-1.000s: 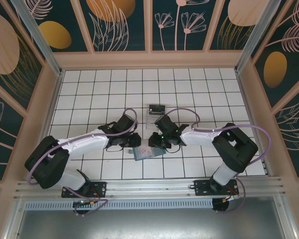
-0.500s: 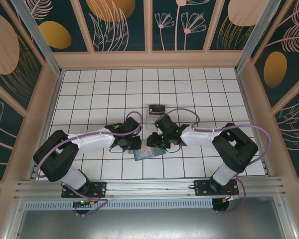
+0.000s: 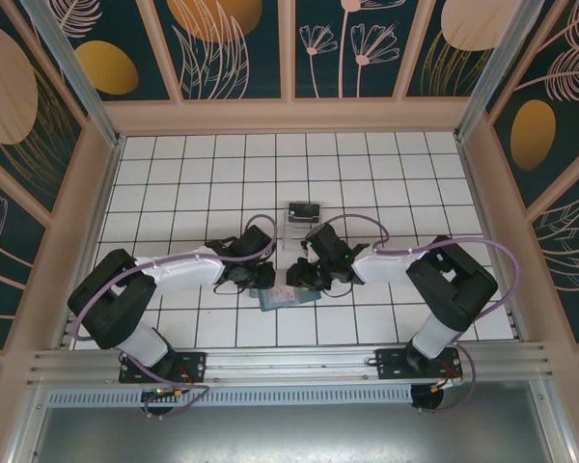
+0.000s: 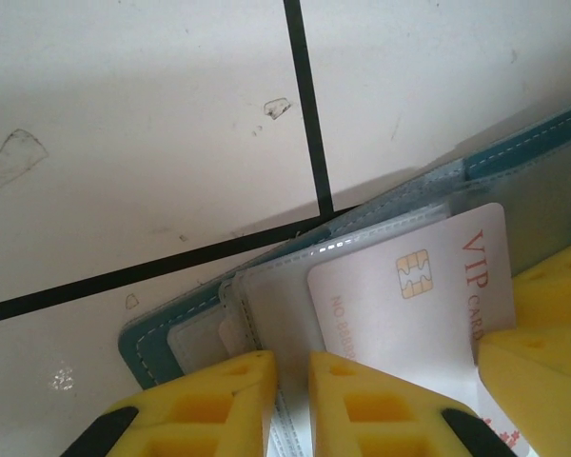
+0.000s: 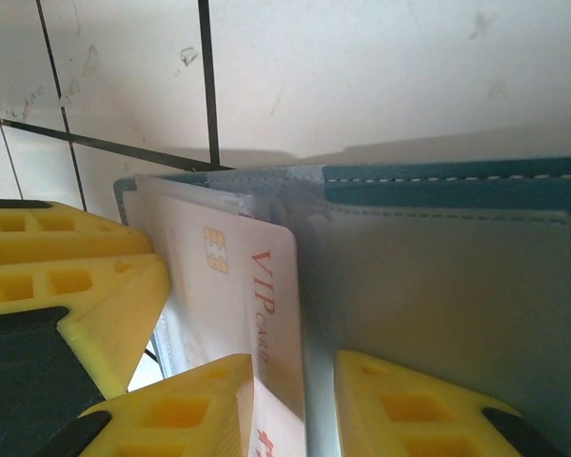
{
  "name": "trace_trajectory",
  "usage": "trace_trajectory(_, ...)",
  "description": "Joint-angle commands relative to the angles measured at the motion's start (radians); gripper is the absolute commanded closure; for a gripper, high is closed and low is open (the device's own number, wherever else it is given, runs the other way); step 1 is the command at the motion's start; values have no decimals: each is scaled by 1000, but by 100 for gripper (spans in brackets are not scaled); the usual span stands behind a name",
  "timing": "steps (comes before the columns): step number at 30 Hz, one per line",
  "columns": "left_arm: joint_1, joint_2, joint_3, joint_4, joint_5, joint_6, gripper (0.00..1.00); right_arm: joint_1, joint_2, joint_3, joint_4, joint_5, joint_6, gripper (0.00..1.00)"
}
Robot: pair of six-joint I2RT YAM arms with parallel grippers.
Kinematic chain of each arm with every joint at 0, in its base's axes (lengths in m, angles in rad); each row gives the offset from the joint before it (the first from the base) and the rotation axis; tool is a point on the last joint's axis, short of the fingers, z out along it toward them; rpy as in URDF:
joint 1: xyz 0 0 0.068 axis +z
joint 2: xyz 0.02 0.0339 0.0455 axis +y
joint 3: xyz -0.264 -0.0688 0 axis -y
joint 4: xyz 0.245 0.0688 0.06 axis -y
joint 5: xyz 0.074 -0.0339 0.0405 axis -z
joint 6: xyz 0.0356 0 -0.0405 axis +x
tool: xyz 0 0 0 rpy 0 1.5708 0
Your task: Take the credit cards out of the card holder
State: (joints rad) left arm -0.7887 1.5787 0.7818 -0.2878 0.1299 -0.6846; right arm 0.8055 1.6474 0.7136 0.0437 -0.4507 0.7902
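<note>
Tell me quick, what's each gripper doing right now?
Left gripper: closed on sleeves of the card holder.
Right gripper: around the VIP card; grip cannot be told.

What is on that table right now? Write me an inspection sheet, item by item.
Surface: white tiled table, scuffed, black grid lines.
Job's things: teal card holder lies open between the arms; pale card sticks out of it.
Clutter: clear tray farther back, dark card inside.
Grippers: left jaws pinch the holder's clear sleeves; right jaws straddle the pale card, grip unclear.
Cables: purple cables loop along both arms.
Surroundings: teal floral panels, metal rail in front.
</note>
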Motion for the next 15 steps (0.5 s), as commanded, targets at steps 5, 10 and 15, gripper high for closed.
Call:
trace_trajectory(5, -12, 56, -19, -33, -8, 8, 81, -6, 37, -46, 91, -62, 2, 76)
trace_trajectory(10, -11, 50, -20, -36, -14, 4, 81, -15, 25, -54, 81, -50, 2, 85)
trace_trajectory(15, -12, 44, -24, -46, -27, 7, 81, -27, -3, -68, 56, -29, 0, 88)
